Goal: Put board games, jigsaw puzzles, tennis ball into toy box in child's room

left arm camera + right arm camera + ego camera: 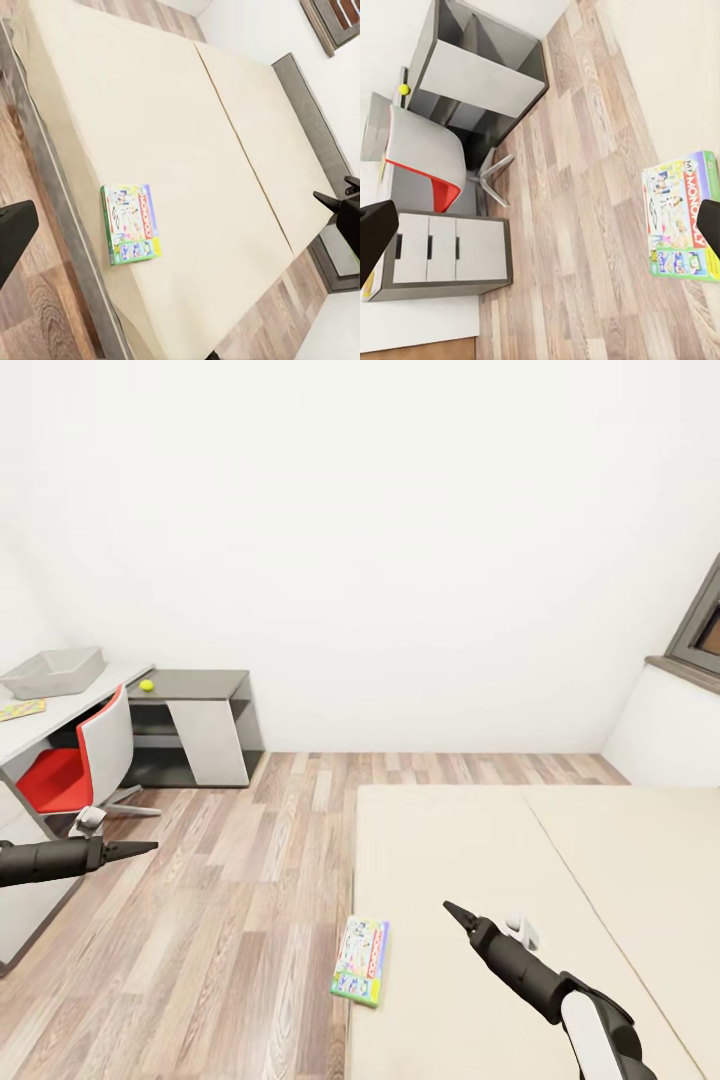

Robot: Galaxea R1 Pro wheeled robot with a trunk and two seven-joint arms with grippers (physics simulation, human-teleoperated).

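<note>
A green-edged cartoon board game (361, 960) (131, 223) (684, 217) lies flat at the beige bed's (520, 860) (195, 112) floor-side edge. My right gripper (452, 909) hangs open over the mattress, a little to the right of that game. My left gripper (148, 847) is open above the wood floor beside the table (70, 710). At the far left the pale grey toy box (55, 672) stands on the table's light top. A jigsaw puzzle (20, 710) lies in front of it. The tennis ball (147, 685) (405, 88) sits on the dark lower section.
A red-and-white swivel chair (85, 755) (424, 157) stands at the table, close to my left arm. A grey drawer unit (442, 251) sits under the desk. Wood floor (250, 880) runs between table and bed. A dark-framed window (705, 625) is at the far right.
</note>
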